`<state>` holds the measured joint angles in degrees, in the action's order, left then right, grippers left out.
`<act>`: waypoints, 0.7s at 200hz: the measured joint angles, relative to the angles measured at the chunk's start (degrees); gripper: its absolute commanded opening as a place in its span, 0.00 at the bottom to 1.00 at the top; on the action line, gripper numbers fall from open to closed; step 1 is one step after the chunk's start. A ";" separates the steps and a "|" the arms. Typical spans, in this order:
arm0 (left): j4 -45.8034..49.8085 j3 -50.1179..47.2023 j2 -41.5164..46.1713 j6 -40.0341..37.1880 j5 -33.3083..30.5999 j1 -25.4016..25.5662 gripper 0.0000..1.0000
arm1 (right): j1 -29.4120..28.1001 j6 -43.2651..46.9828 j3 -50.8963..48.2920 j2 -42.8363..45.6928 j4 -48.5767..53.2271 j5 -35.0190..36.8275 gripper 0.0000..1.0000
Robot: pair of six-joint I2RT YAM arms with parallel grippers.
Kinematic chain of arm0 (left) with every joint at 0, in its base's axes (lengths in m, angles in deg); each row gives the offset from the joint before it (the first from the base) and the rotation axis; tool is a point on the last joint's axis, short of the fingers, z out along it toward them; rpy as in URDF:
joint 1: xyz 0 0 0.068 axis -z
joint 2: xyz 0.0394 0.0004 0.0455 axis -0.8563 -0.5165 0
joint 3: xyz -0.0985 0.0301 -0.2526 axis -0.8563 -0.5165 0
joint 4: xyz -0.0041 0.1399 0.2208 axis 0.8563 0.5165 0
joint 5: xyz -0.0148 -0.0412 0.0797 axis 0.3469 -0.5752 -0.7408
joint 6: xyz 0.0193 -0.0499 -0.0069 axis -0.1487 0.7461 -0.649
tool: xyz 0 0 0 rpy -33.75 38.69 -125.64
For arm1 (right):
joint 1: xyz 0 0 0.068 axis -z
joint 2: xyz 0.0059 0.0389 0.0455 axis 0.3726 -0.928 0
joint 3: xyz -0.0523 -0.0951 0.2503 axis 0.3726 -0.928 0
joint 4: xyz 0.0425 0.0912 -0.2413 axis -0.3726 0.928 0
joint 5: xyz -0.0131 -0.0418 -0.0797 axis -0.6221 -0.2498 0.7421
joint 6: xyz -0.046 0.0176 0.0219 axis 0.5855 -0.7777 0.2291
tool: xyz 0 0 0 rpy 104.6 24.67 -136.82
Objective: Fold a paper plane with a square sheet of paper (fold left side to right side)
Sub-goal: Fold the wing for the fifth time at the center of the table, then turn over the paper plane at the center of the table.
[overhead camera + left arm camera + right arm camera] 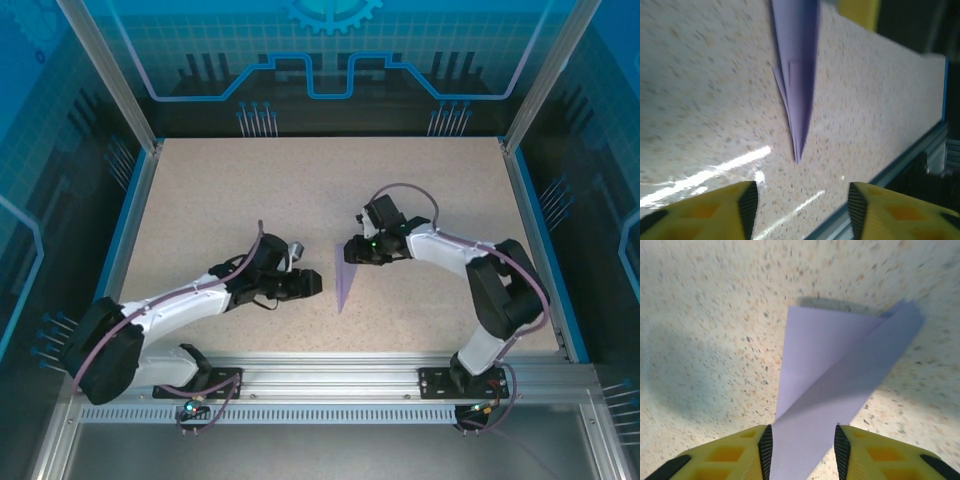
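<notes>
Left arm (pixel 170 310) reaches from its near-left base in toward mid-surface, lying low. Left pincer (pixel 312 285) is apart: in the left wrist view both yellow fingers (pixel 740 205) sit wide, with bare speckled surface (pixel 220 200) between them and nothing held. It points right at the paper plane (pixel 343 280), just beside its left edge, not touching.

Plane sits near the centre of the surface, a bit toward the near rail (pixel 330 375), between the two pincers. It's a slim lavender dart, wide end far, pointed tip toward the near edge. Left wrist view: the tip shows above the gap between the fingers, clear of both, with stacked folded layers along one edge. Can't tell from above whether it lies fully flat.

Right pincer (pixel 349 251) is at the plane's wide far end, coming in from the right. Right wrist view: the black pads (pixel 766 450) are apart, and a strip of the lavender paper runs through the gap, leaving a wedge of bare surface beside the right pad. Can't tell if the pads actually touch the paper. Past the pads the paper splits into a paler flap lying on the surface and a darker band crossing over it up to the right. There's shadow along the far edge.

Right arm (pixel 500 290) folds back from there to its near-right base, purple cable (pixel 405 187) looping above the wrist.
</notes>
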<state>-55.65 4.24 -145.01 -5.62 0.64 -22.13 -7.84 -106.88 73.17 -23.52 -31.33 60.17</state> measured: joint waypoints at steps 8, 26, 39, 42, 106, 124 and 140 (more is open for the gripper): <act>0.46 0.02 1.07 -0.31 -1.68 -0.70 0.67 | -0.61 -0.09 0.00 1.62 0.83 1.88 0.52; 1.81 0.63 2.71 -0.61 -5.44 -1.77 0.71 | -2.95 -0.68 0.00 3.61 2.45 5.79 0.60; 2.40 1.42 3.19 -0.68 -7.52 -2.05 0.72 | -5.03 -1.55 0.00 3.80 3.21 7.80 0.63; 2.54 1.64 3.26 -0.70 -7.98 -2.10 0.73 | -5.49 -1.60 0.00 3.78 3.37 8.17 0.63; 3.04 2.19 3.28 -0.26 -10.91 -2.12 0.75 | -9.84 -4.44 0.94 -2.47 5.92 13.44 0.42; 3.13 2.19 3.28 -0.26 -11.08 -2.12 0.75 | -9.92 -4.15 0.98 -3.10 6.75 13.97 0.25; 3.43 2.19 3.28 -0.28 -11.34 -2.12 0.75 | -10.12 -4.76 1.16 -2.97 6.84 13.99 0.11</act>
<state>-52.22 6.43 -141.73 -5.90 -10.70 -24.25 -17.96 -111.64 74.33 -26.49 -24.49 74.16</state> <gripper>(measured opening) 0.753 0.181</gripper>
